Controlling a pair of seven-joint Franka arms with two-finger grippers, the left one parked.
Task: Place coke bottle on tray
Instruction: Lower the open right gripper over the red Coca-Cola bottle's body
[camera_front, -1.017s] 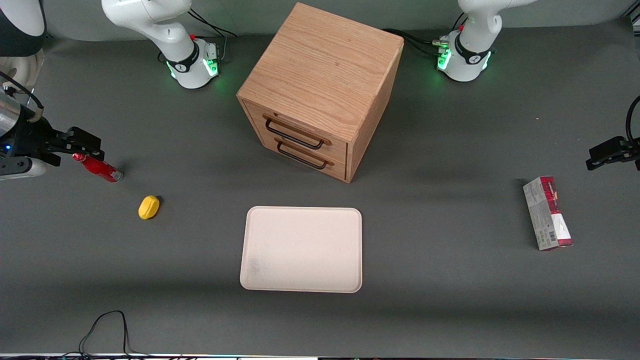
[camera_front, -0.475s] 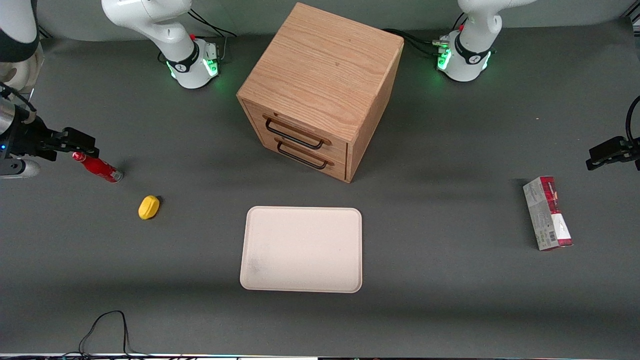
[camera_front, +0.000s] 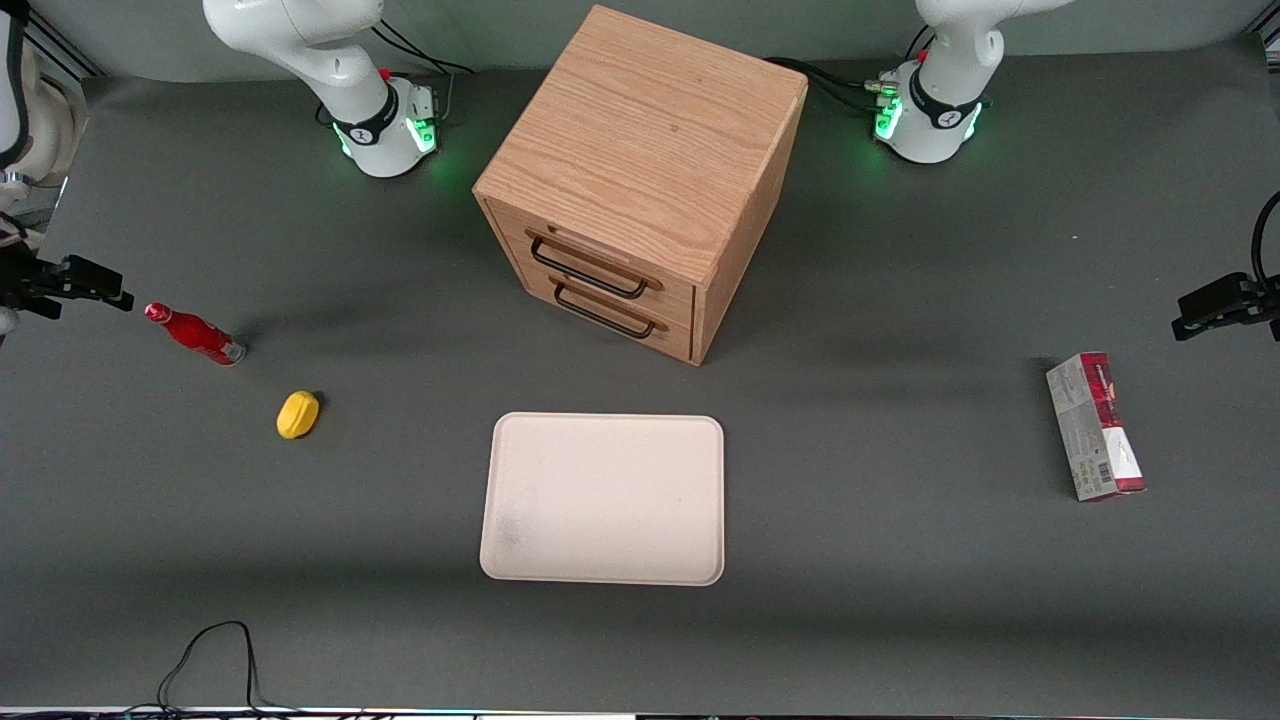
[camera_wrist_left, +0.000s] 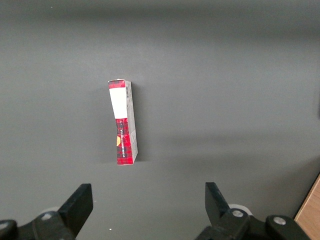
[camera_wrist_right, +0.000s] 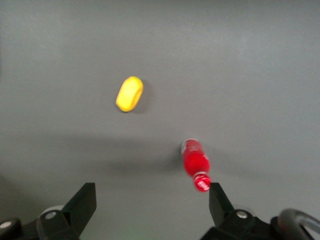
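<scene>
The coke bottle (camera_front: 193, 334), slim and red with a red cap, rests on the grey table toward the working arm's end and seems to stand upright. My gripper (camera_front: 98, 284) hovers beside it, farther out toward that end, apart from the bottle. It is open and holds nothing. In the right wrist view the gripper (camera_wrist_right: 151, 205) shows its two dark fingers wide apart, and the coke bottle (camera_wrist_right: 195, 162) has its cap close to one fingertip (camera_wrist_right: 217, 200), outside the gap. The cream tray (camera_front: 603, 498) lies empty near the table's middle, nearer the front camera than the cabinet.
A yellow lemon-like lump (camera_front: 297, 414) lies between bottle and tray, also in the wrist view (camera_wrist_right: 129, 93). A wooden drawer cabinet (camera_front: 640, 180) stands mid-table. A red-and-grey carton (camera_front: 1095, 426) lies toward the parked arm's end. A black cable (camera_front: 210, 660) loops at the front edge.
My gripper has drawn back from over the bottle's cap, out toward the working arm's end of the table. The bottle has stayed where it was.
</scene>
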